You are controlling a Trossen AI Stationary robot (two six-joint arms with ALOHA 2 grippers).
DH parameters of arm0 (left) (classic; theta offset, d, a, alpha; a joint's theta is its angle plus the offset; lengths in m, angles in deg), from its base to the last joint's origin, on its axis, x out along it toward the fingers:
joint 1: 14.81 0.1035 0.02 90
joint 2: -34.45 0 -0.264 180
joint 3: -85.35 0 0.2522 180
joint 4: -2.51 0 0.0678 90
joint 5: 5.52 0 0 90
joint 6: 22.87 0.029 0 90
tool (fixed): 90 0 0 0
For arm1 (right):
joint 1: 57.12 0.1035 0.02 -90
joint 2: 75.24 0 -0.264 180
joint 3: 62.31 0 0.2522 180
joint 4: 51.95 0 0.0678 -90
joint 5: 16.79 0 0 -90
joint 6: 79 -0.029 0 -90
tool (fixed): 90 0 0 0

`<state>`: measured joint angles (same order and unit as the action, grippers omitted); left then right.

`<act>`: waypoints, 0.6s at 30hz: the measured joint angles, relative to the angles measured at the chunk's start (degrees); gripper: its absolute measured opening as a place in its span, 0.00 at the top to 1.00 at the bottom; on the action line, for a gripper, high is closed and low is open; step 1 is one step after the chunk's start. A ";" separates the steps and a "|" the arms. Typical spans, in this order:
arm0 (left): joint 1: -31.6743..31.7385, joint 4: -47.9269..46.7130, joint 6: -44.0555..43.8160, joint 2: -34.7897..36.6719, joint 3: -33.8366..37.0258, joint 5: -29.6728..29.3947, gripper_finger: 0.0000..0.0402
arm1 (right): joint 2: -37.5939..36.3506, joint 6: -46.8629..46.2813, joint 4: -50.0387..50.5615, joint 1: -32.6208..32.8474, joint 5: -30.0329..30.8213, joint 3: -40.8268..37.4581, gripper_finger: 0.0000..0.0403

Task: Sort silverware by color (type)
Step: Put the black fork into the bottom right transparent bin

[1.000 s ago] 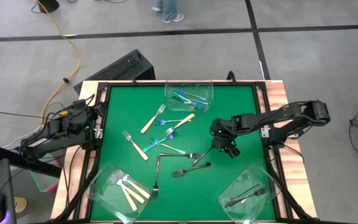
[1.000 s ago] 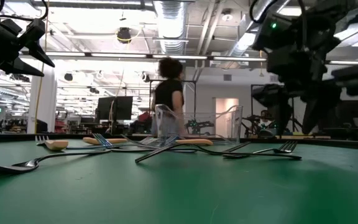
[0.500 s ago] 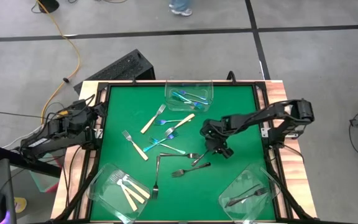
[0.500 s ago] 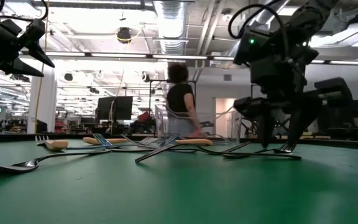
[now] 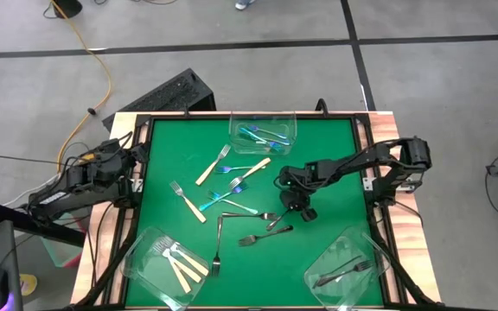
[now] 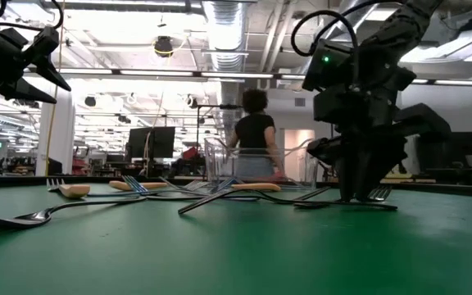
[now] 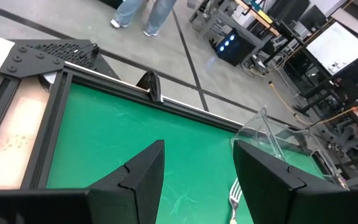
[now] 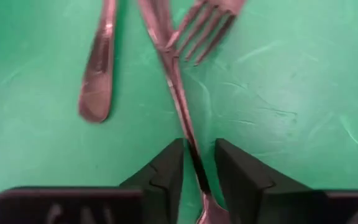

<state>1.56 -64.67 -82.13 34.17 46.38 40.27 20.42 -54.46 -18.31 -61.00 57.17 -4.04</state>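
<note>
You see the right claw (image 8: 197, 169) down on the green worktop (image 5: 327, 155), its fingers closing around a slim dark grey metal fork (image 8: 180, 98), while the left claw (image 7: 197, 171) waits open.

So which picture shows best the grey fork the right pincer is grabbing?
The right wrist view: the grey fork fills it, its handle running between the right pincer fingers on the green mat. The high view shows it tiny and partly covered by the arm. The low view barely shows it. The left wrist view misses it.
</note>
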 joint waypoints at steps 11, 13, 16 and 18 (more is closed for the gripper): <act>0.00 0.05 0.00 0.00 0.00 0.02 0.56 | 0.01 -6.86 0.67 0.69 4.17 -0.02 0.97; 0.00 0.05 0.01 0.00 0.00 0.04 0.56 | -0.23 -8.29 0.63 1.06 4.27 -0.06 0.98; 0.00 0.06 0.00 0.00 0.00 0.04 0.56 | -1.46 -10.12 0.67 2.00 4.80 -0.17 0.98; 0.01 0.10 0.00 0.00 0.00 0.04 0.56 | -2.91 -11.03 0.77 2.54 5.33 -0.24 0.98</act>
<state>1.56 -64.57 -82.13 34.17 46.38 40.32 17.50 -65.49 -17.53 -58.46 62.49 -4.28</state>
